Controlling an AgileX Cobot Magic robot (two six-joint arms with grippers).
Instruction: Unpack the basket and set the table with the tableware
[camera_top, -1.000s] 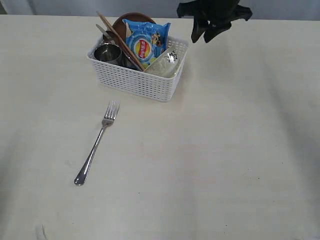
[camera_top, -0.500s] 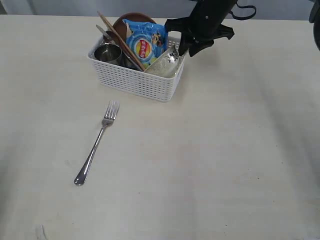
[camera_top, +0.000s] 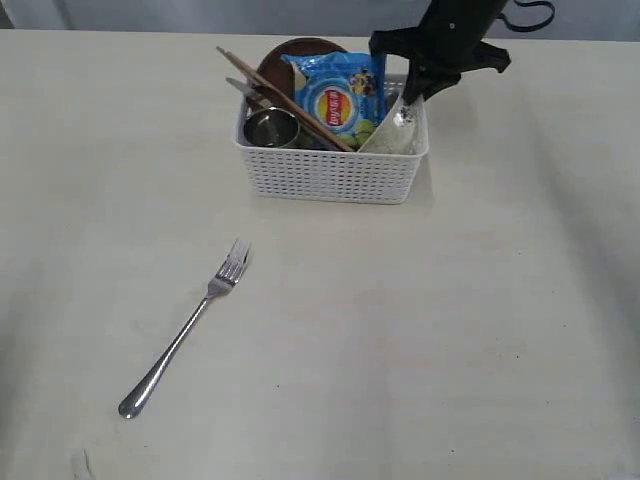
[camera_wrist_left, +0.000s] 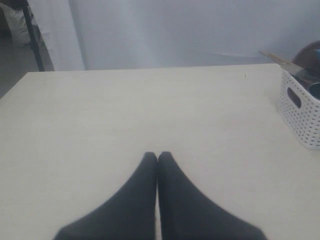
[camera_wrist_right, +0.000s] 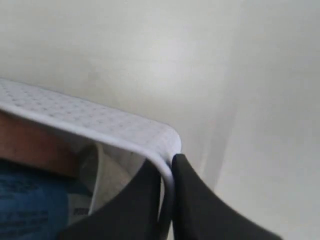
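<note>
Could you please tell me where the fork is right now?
In the exterior view the fork lies flat on the table, left of centre, apart from the basket, tines pointing toward it.

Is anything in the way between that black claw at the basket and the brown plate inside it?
Yes. The blue chip bag stands between the right gripper, pinched on the rim of the basket, and the plate; the chopsticks lean in front of it too.

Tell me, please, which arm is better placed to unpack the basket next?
Probably right. The right gripper clamps the basket rim; the left gripper is shut over the table, away from the basket.
</note>
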